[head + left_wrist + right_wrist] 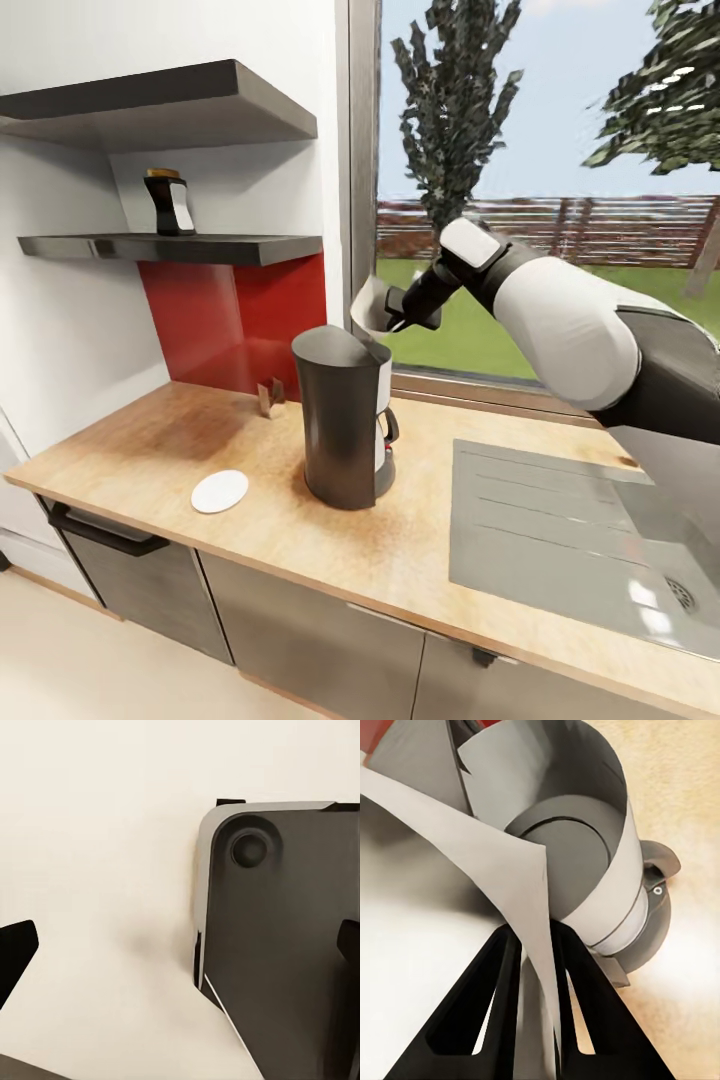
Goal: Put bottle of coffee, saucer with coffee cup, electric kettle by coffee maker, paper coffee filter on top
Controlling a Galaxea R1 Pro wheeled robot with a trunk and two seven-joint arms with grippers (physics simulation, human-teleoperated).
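The dark grey coffee maker [345,420] stands on the wooden countertop [150,440]. Just above and behind its top, my right gripper [397,310] is shut on a pale paper coffee filter [366,306]. Through the right wrist camera, the filter [480,847] fans out from between the closed fingers [585,997], over the coffee maker's open top [577,855]. A white saucer [219,491] lies on the counter left of the coffee maker. The dark bottle of coffee [170,204] stands on the lower wall shelf [240,248]. My left gripper [180,952] is open over a pale floor.
A steel sink [560,520] is set into the counter at the right. A small brown folded item [270,396] stands against the red backsplash. A large window runs behind the counter. In the left wrist view a dark grey panel [277,945] lies below the gripper.
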